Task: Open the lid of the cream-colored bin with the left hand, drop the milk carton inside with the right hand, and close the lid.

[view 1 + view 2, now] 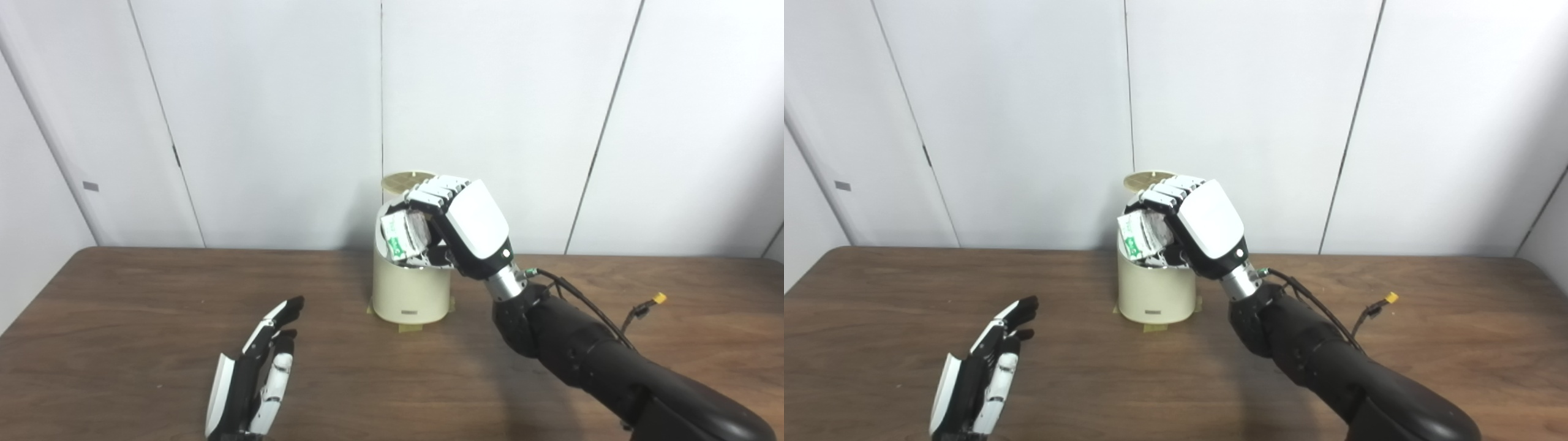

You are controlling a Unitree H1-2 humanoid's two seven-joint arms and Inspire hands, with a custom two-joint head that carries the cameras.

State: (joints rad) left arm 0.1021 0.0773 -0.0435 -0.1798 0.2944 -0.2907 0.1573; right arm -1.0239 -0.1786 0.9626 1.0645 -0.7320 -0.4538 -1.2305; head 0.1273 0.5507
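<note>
A: Right hand [465, 229] clamps the carton [401, 236] over the open bin [409, 288], frame centre; lid [407, 180] up.
B: Left hand [257, 373] idle, fingers apart, lower left. A crooked carton could catch the rim.

The bin [409, 294] is cream, its lid [407, 180] tan with a fine grid. The carton [401, 236] is white with green print. Both hands [468, 223] [257, 373] are white and black. The table [153, 306] is dark brown woodgrain, the wall [275, 122] pale grey.
</note>
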